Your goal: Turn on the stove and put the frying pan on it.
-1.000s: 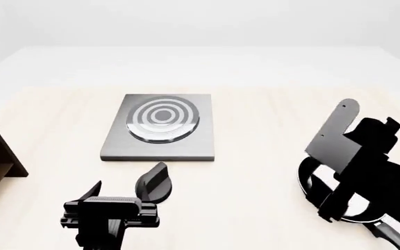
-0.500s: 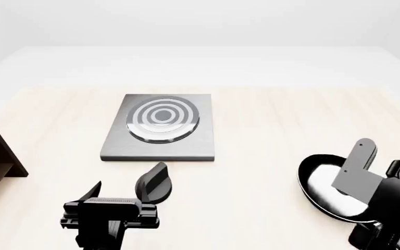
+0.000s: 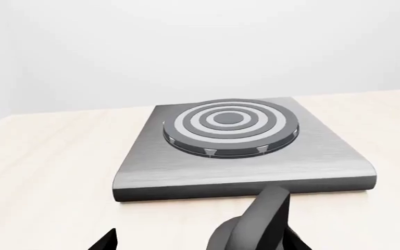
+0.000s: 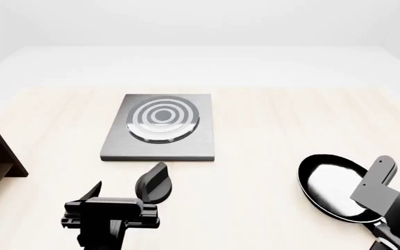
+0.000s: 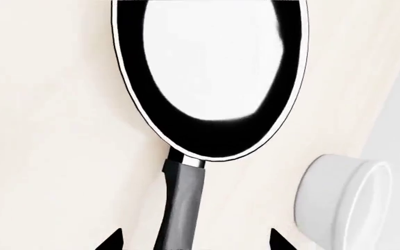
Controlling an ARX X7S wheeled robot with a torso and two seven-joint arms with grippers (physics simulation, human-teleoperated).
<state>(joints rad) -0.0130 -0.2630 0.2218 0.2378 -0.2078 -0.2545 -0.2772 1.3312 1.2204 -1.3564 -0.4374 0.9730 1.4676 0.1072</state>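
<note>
Right gripper [image 4: 387, 208] lowered toward frying pan [image 4: 332, 187] handle, open | left gripper [image 4: 110, 208] open by knob [image 4: 154, 183] | no writing

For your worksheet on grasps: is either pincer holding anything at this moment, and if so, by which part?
Nothing is held. The right pincer is open, its tips either side of the frying pan handle without closing on it. The left pincer sits open by the knob.

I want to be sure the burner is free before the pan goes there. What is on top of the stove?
Nothing sits on the stove: its ringed burner is bare. The frying pan lies apart on the table, nothing visible inside it.
</note>
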